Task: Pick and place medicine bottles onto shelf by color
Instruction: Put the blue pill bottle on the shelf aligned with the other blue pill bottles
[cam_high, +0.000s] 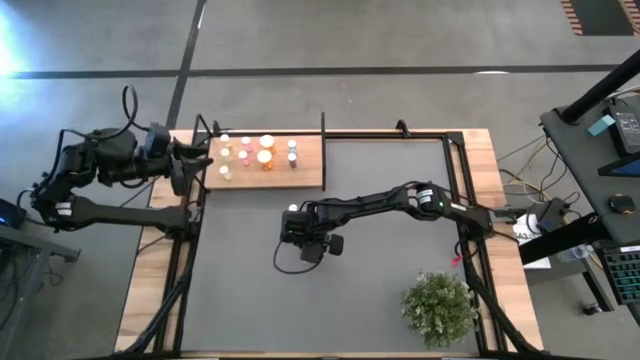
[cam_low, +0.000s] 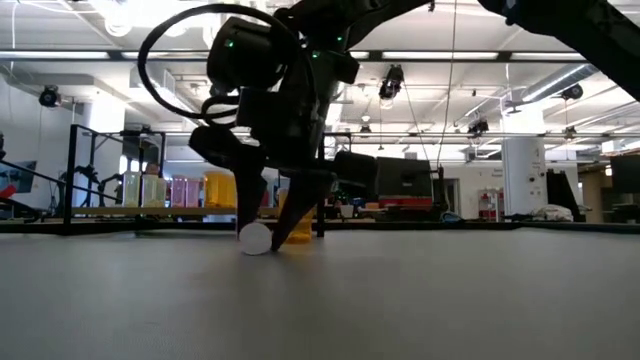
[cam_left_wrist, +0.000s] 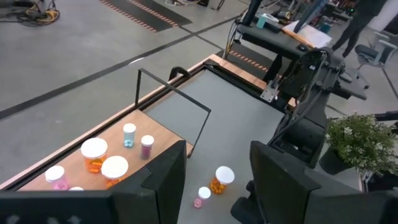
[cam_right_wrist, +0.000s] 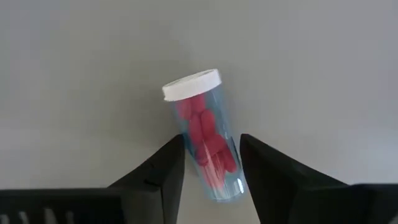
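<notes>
I have the right gripper (cam_right_wrist: 210, 177) low over the middle of the desk (cam_high: 400, 230), just left of centre, its fingers (cam_right_wrist: 163, 171) narrowly parted on either side of a red-pill bottle (cam_right_wrist: 204, 138). That bottle lies on its side on the dark surface, white cap pointing away from the wrist, and I cannot tell whether the pads are touching it yet. From desk level I see a white cap (cam_low: 255, 237) at the gripper tips and an orange bottle (cam_low: 296, 232) standing behind them. The shelf (cam_high: 310, 160) sits at the far left of the desk, carrying a cluster of upright bottles (cam_high: 265, 150), pink, orange and pale ones among them. My left gripper (cam_high: 190, 165) hovers at the shelf's left end with its fingers (cam_left_wrist: 163, 180) partly open and nothing between them. A bushy green plant (cam_high: 440, 305) stands at the near right.
</notes>
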